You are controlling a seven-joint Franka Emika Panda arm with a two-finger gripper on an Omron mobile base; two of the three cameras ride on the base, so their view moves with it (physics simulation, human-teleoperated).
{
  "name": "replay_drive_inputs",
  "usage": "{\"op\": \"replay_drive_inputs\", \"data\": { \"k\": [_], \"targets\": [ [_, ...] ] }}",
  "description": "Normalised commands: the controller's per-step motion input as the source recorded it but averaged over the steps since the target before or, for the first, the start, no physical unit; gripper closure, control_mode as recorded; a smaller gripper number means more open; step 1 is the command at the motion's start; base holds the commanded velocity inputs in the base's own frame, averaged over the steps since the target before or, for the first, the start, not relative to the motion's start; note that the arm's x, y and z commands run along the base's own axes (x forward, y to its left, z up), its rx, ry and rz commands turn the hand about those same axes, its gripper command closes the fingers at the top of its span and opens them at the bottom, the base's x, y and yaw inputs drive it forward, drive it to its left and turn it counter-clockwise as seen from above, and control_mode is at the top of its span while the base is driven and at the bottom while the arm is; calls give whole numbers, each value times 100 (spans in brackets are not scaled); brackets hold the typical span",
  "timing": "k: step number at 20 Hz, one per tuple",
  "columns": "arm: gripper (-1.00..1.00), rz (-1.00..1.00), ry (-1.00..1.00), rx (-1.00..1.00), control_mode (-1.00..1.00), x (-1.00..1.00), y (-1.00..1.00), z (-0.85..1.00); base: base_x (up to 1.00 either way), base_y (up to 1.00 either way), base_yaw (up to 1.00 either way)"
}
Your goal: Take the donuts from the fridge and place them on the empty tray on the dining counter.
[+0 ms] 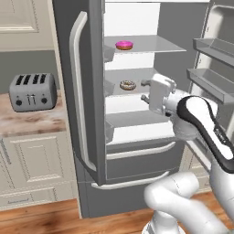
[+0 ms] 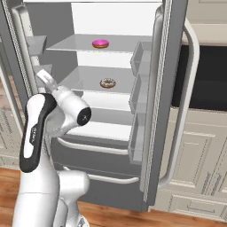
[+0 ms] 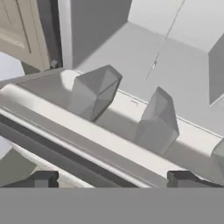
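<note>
Speckled donut (image 1: 128, 85) is sitting at ten o'clock from the gripper (image 1: 145, 91), whose fingers are standing apart, so I would be approaching it level over the fridge (image 1: 91, 55) shelf.

you face the fridge (image 1: 91, 151) with both doors swung wide, so its middle stands open. the pink donut (image 1: 124, 45) and the speckled donut (image 1: 127, 85) each lie alone on bare shelves. door bins (image 2: 141, 80) flank your right; the gripper (image 1: 145, 90), jaws apart, hangs well away from the speckled donut.
</note>
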Motion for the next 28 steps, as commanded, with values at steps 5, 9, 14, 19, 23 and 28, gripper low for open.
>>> {"op": "replay_drive_inputs", "data": {
  "k": [5, 9, 14, 19, 23, 28],
  "targets": [
    [-100, 29, 0, 17, -100, 81, 4, -28, 0, 0, 0],
    [-100, 21, 0, 1, -100, 86, 11, 0, 0, 0, 0],
    [-100, 6, 18, 0, -100, 68, 2, 0, 0, 0, 0],
    [-100, 3, 17, -2, -100, 59, 24, 3, 0, 0, 0],
    [-100, 5, 18, -4, -100, 56, 36, 1, 0, 0, 0],
    [-100, 13, 14, 0, -100, 38, 48, 0, 0, 0, 0]
  ]
}}
